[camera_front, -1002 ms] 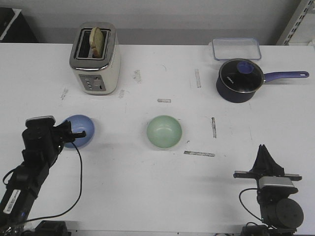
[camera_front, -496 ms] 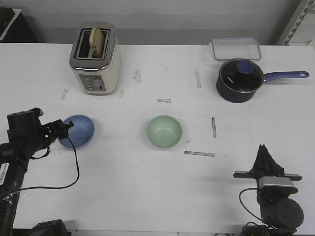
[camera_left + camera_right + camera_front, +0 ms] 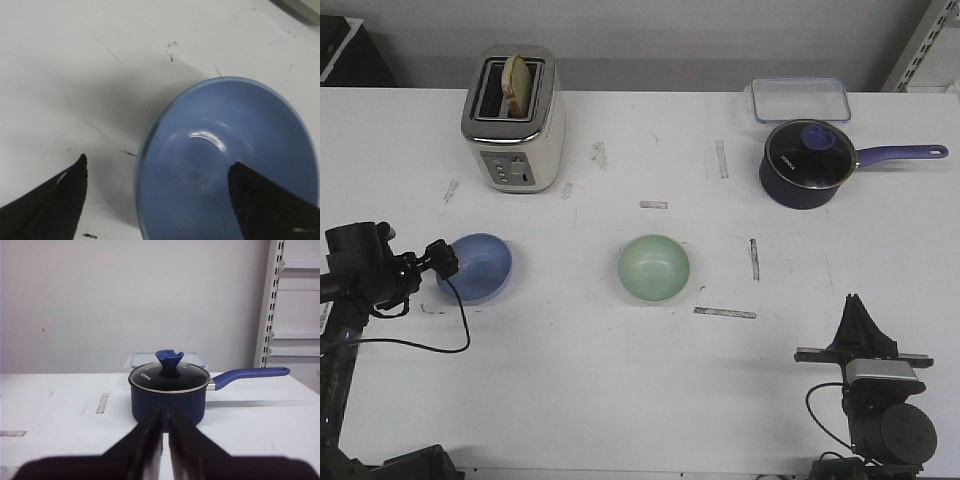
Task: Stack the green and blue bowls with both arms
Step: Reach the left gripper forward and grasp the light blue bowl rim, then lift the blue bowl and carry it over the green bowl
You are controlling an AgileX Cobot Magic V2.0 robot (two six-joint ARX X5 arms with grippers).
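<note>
Left gripper [image 3: 442, 258] sat at the near-left rim of the blue bowl [image 3: 477, 267], fingers spread apart: wrist view had one finger [image 3: 52, 205] outside the rim over the table [image 3: 620, 380] and the other [image 3: 270, 205] over the bowl's inside (contact unclear). Bowl stood upright on the left of the table. Green bowl [image 3: 654, 268] stood mid-table, well apart from it, untouched. Right gripper [image 3: 858, 322] was parked near the right front edge, fingers together, holding nothing, pointed toward the saucepan [image 3: 170, 392].
</note>
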